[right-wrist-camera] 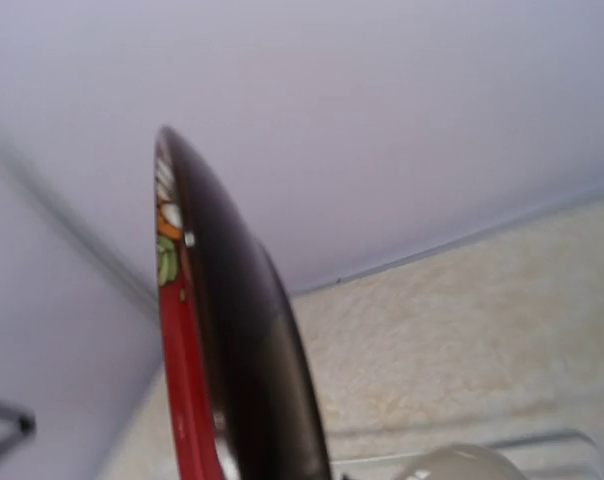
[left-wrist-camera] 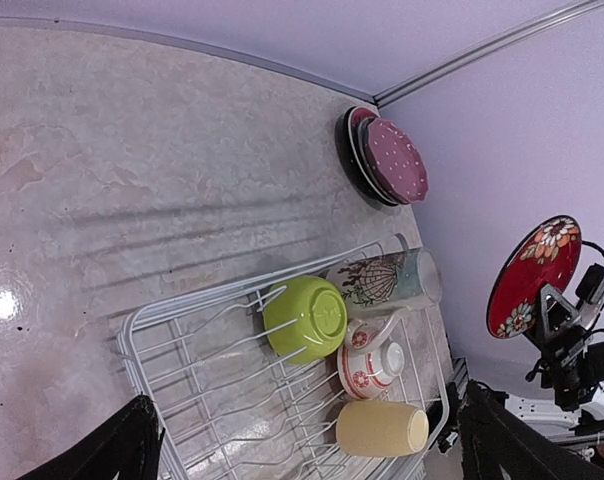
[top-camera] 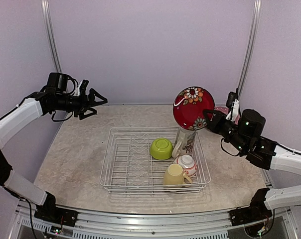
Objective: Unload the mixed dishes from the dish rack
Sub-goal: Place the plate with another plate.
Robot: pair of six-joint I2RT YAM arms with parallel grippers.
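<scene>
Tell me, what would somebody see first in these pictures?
Probably the shiny red flowered plate, held up on its edge by the right gripper, raised near the far right corner of the white dish rack. Next comes the lime-green bowl inside the rack. The left gripper hangs open, high at the far left.

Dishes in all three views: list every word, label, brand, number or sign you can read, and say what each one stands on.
No text can be read in any view.
The tall mug bears a printed drawing; any lettering is too blurred to tell.
The red plate shows painted flowers only.
The small bowl shows a red pattern only.
</scene>
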